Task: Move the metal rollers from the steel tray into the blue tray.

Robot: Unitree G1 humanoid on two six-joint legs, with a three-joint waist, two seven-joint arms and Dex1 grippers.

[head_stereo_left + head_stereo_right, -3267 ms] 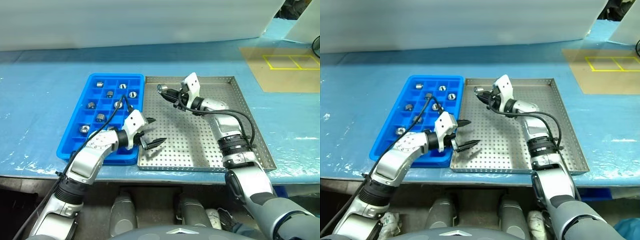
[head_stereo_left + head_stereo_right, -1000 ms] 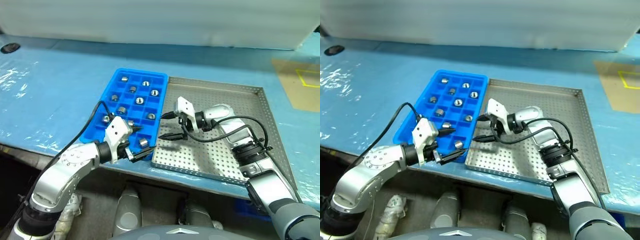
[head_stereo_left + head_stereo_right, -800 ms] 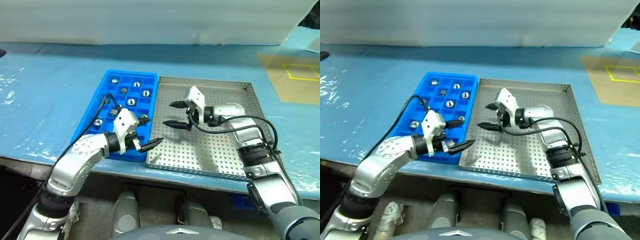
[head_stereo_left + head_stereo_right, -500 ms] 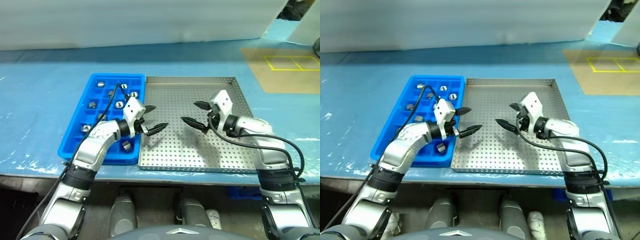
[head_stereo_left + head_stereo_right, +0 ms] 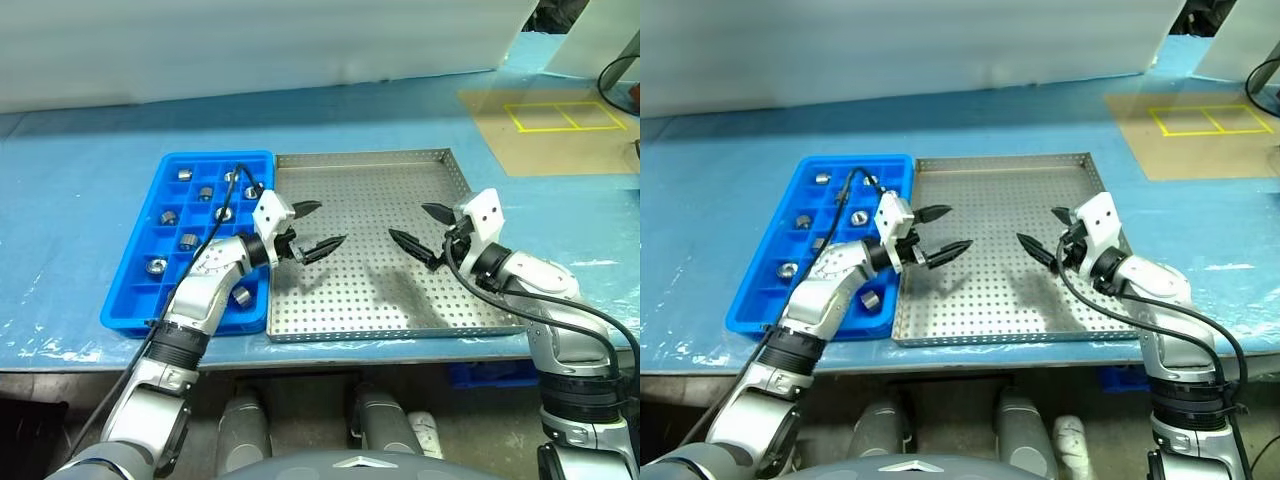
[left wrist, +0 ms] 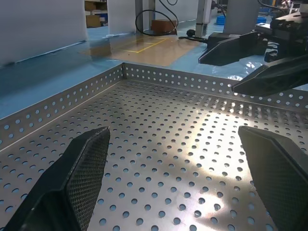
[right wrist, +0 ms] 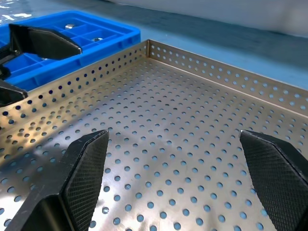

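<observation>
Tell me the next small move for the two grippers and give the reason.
Probably draw both arms back and stop. The steel tray shows only bare perforated floor, with no metal rollers left on it, while the metal rollers sit in the blue tray. The left gripper and right gripper both hang open and empty over the steel tray.

A worktop (image 5: pixel 90 150) covered in blue sheeting is carrying everything here. The steel tray (image 5: pixel 440 158) is lying flat on it, serving as the landmark. The blue tray (image 5: pixel 130 318) is sitting just left of the steel tray, their long sides touching or nearly so. Beyond the steel tray's far right corner, a tan sheet (image 5: pixel 500 140) marked with yellow rectangles (image 5: pixel 550 117) is lying on the worktop. Behind the steel tray, a white panel (image 5: pixel 250 45) is standing along the worktop's far edge. Clear film (image 5: pixel 40 320) is wrinkling on the worktop's near edge left of the blue tray.
</observation>
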